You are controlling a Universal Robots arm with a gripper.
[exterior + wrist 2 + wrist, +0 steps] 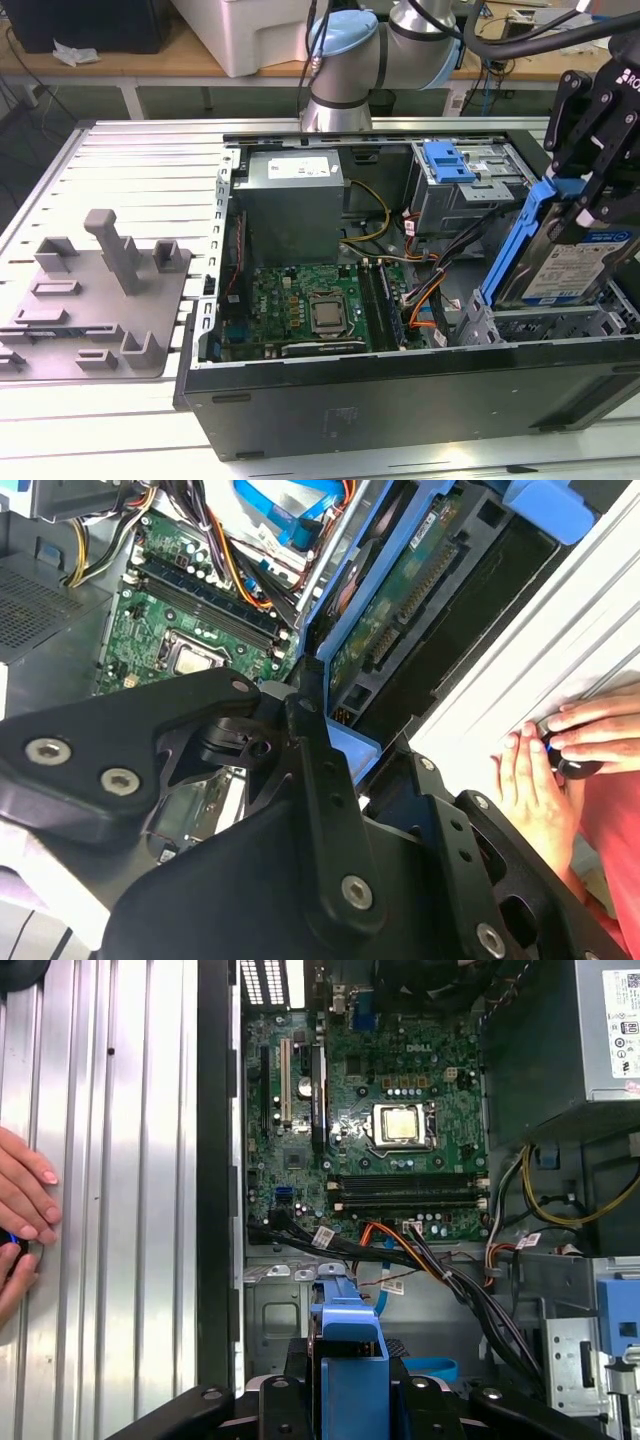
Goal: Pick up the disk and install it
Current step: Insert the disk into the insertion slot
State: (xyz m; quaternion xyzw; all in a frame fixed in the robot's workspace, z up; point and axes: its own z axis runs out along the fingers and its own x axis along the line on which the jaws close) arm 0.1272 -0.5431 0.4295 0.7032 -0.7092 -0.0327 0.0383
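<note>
Disk (565,262) held on edge, tilted, inside open computer case (400,405) at exterior view's right, lower edge at grey drive bay (540,325); contact there cannot be told. Pincer (582,200) clamped on disk's blue bracket. Pick-up judged done. Installation judged unfinished: disk not yet laid flat or seated. Motherboard (310,300) exposed alongside. Person's hand (25,1200) rested on ribbed bench (130,170) beside case.

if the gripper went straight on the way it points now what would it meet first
Probably the grey metal drive bay right below: the gripper points down, shut on the disk, whose lower edge would reach it first. Depth is unclear.
</note>
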